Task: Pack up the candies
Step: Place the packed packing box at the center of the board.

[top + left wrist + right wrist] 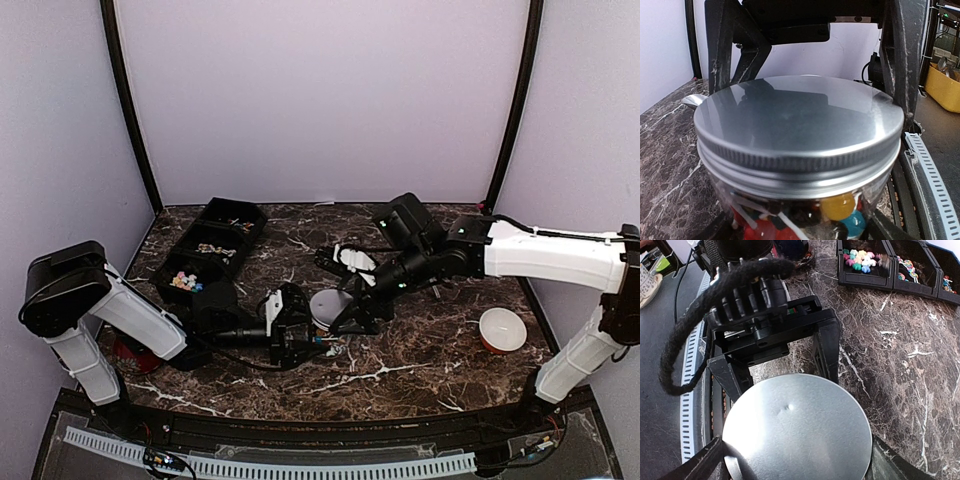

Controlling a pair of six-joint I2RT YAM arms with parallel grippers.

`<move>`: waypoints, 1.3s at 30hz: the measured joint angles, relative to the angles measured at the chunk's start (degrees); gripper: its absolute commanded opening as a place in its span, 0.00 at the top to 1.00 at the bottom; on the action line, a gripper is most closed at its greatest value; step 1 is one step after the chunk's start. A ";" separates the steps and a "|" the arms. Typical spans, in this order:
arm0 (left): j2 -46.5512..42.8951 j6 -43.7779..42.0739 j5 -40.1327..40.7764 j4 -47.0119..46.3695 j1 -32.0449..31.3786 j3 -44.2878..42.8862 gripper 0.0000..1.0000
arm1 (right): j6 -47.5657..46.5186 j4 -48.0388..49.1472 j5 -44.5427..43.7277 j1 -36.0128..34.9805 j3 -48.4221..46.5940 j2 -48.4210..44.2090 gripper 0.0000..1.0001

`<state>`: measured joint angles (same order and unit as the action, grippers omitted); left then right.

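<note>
Gleaming dark marble table (430, 365), lilac walls (320, 100)

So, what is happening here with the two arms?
The left tool holds a glass jar of candies upright. The metal lid is already on it. The right tool straddles the lid from above; whether it grips yet is unclear. More candies lie in a black tray.

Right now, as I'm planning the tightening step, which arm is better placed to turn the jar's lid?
Right. The right claw straddles the metal lid from above. The left claw flanks the glass jar below the rim, apparently steadying it, so it suits holding, not turning.
</note>
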<state>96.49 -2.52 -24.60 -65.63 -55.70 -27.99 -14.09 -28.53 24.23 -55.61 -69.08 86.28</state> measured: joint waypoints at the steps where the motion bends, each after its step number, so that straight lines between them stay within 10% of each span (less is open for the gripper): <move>1: 0.02 0.02 0.00 0.07 0.02 0.00 0.31 | -0.07 -0.11 0.15 0.00 -0.13 0.13 0.16; 12: 0.00 0.31 0.37 -0.04 0.15 0.28 0.01 | -0.17 -0.26 -0.07 0.31 -0.50 0.52 0.17; 39: -19.28 6.93 22.34 11.78 -0.13 4.98 0.01 | 1.97 2.23 -18.03 11.41 -8.87 15.52 0.17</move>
<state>77.21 4.40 -2.26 -53.84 -55.83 -23.00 -12.12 -26.30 6.20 -44.21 -77.95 101.80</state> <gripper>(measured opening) 0.988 0.871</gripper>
